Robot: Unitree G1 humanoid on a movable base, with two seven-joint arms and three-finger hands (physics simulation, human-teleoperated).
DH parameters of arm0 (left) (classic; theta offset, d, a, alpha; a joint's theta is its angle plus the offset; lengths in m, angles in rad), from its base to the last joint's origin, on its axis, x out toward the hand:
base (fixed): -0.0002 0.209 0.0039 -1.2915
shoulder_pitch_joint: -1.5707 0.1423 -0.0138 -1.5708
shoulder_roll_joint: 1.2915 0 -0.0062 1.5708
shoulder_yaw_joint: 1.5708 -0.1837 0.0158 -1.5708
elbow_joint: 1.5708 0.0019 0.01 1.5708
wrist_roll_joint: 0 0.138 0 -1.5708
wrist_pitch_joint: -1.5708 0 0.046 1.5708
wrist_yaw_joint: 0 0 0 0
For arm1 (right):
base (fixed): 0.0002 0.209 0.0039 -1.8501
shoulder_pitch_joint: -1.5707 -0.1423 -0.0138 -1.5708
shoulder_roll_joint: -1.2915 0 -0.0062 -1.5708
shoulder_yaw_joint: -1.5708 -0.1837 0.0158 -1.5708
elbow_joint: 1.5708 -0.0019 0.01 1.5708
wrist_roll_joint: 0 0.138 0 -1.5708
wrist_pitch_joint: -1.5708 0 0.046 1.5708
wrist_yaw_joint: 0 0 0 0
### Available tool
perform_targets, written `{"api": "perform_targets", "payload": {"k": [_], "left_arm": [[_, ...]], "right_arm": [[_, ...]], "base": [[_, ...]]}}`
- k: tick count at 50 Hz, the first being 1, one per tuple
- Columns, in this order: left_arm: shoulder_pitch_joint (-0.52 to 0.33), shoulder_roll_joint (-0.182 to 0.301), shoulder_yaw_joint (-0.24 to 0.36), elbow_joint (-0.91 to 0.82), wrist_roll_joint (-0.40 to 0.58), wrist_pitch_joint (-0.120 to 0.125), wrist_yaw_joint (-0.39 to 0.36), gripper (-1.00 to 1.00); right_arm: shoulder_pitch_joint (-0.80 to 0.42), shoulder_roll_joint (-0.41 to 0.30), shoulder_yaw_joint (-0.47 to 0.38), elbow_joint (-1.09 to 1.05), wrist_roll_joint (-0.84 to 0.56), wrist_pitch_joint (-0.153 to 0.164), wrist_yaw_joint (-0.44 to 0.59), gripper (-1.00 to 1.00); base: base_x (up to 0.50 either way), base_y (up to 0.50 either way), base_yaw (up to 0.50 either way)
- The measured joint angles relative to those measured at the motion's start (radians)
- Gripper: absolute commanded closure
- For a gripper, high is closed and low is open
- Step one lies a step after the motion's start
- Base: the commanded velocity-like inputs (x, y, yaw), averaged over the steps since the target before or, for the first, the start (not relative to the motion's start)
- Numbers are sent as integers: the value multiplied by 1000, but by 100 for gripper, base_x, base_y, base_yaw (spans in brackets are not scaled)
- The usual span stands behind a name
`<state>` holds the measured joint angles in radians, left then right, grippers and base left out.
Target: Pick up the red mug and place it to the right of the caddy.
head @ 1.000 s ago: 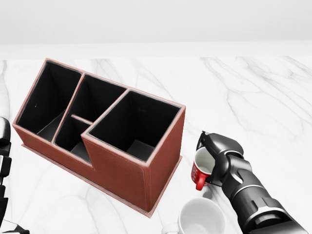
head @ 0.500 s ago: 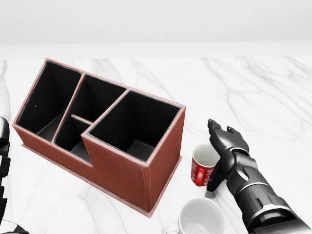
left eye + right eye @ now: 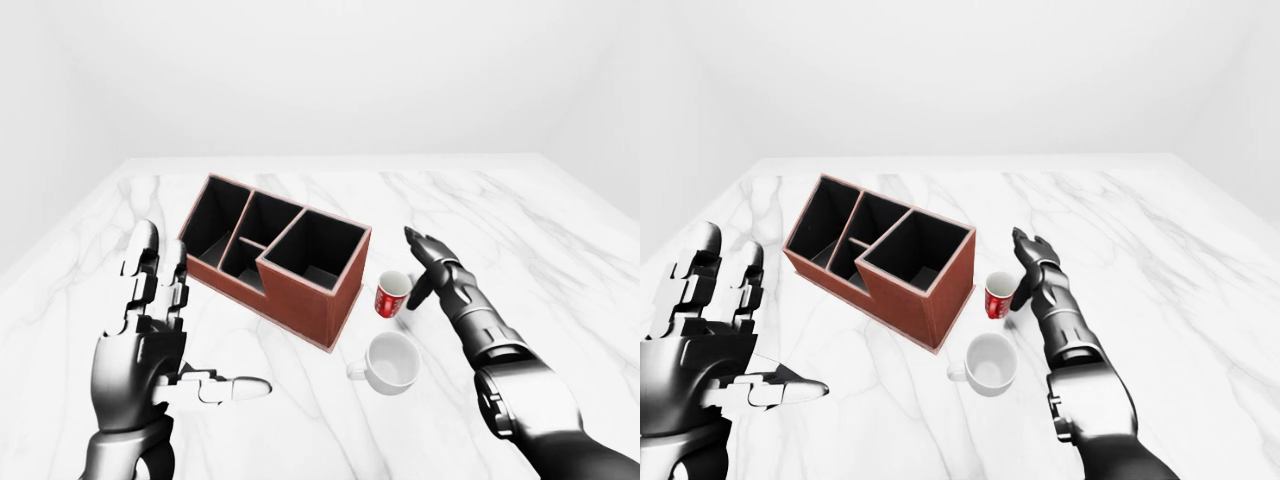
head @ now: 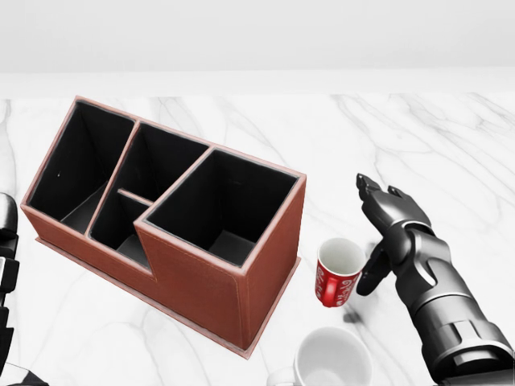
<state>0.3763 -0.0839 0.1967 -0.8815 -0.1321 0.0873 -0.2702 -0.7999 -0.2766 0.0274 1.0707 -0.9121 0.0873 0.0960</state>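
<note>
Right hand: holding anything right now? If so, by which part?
Nothing is held. The right hand is open beside the red mug, which stands upright on the table right of the caddy. The left hand is open too.

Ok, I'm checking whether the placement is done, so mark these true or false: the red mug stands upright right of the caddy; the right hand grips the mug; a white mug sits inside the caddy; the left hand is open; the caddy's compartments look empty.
1. The red mug stands upright right of the caddy: true.
2. The right hand grips the mug: false. Its fingers are spread open beside the mug, with only the thumb close to it.
3. A white mug sits inside the caddy: false. It stands on the table, below the red mug in the left-eye view.
4. The left hand is open: true.
5. The caddy's compartments look empty: true.
</note>
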Motion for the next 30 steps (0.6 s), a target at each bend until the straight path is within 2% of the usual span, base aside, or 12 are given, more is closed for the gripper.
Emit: {"api": "perform_targets", "payload": {"k": [8,14,30], "left_arm": [[3,0,-6,-1,3,0,1,-100],[9,2,-18,0,9,0,4,-100],[37,4,-45,-23,14,0,5,-100]], "right_arm": [[77,-30,-43,-272,2,0,163,-100],[162,-26,-75,-525,9,0,288,-100],[465,92,-86,-1252,50,0,540,-100]], "base": [[0,0,0],[0,0,0],[0,0,0]]}}
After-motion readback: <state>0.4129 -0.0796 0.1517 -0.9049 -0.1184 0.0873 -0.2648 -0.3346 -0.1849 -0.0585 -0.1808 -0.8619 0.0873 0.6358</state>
